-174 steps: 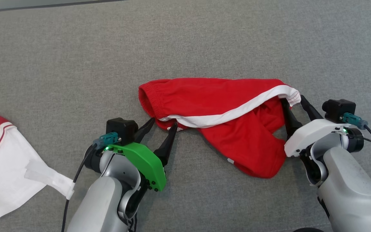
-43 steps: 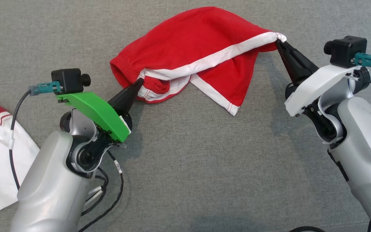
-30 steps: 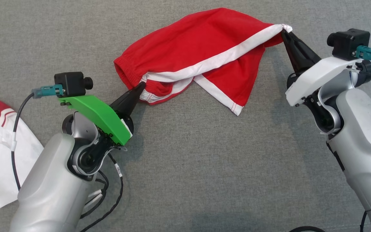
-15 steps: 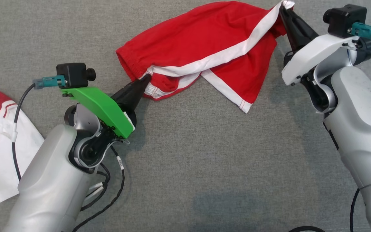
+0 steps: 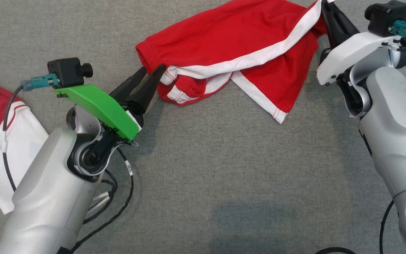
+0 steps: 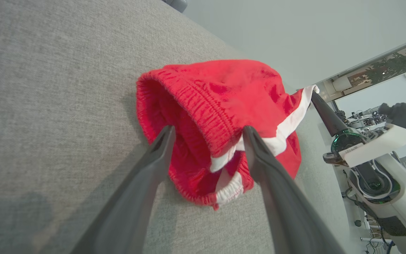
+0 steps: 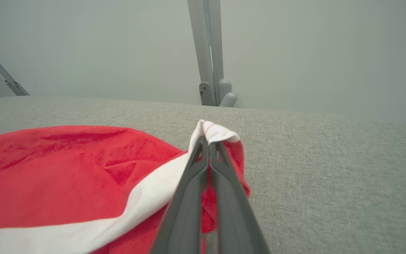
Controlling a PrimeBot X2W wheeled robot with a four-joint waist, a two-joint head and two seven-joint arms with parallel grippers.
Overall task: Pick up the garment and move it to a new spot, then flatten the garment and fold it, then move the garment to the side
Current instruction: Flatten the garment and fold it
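Nearest to me, both pale forearms rise from the near edge over the grey cloth surface (image 5: 203,176), one at the left and one at the right. Loose black cables (image 5: 118,197) hang beside the left forearm.

At the near left lies a second garment (image 5: 30,130), white with red trim. It is well apart from the task piece.

Further out on the left is the left gripper (image 5: 152,68) under its green cover. Its jaws stand spread. In the left wrist view (image 6: 208,130) the two fingers straddle the red elastic waistband without pinching it. Whether either tip touches the cloth I cannot tell.

The garment (image 5: 231,38), red shorts with a white side stripe, lies rumpled and partly doubled over in the far middle of the surface. The waistband opening (image 6: 174,116) faces left. One white-edged leg corner (image 5: 280,118) points towards me, to the right.

At the far right, the right gripper (image 5: 326,7) has its jaws pressed together on a white hem corner of the garment (image 7: 48,169). The right wrist view (image 7: 208,141) shows that corner folded over the fingertips.

Beyond the far edge of the surface stand a pale wall and a grey upright post (image 7: 208,53).
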